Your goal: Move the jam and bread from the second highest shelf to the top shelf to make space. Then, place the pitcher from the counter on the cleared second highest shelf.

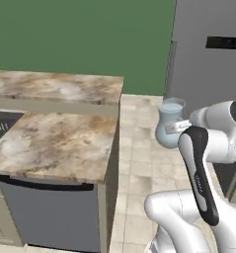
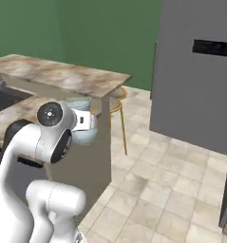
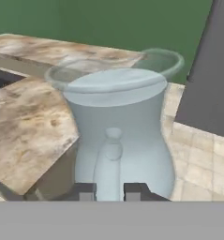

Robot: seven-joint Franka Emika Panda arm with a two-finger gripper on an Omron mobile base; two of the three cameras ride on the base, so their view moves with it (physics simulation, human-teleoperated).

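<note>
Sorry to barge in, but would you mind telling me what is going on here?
The robot arm's gripper is shut on the handle of the pale blue pitcher. It holds the pitcher upright in the air, off the marbled counter and over the tiled floor, with the grey fridge ahead.

Pitcher (image 1: pixel 170 123): one, pale blue glass. Counter (image 1: pixel 60 141): one marbled top in two runs. Sink (image 2: pixel 3 98): one, dark basin. Stool (image 2: pixel 116 102): one, yellow-legged. Fridge (image 2: pixel 198 80): one, grey. Gripper (image 3: pixel 109 191): one, two fingertips.
</note>
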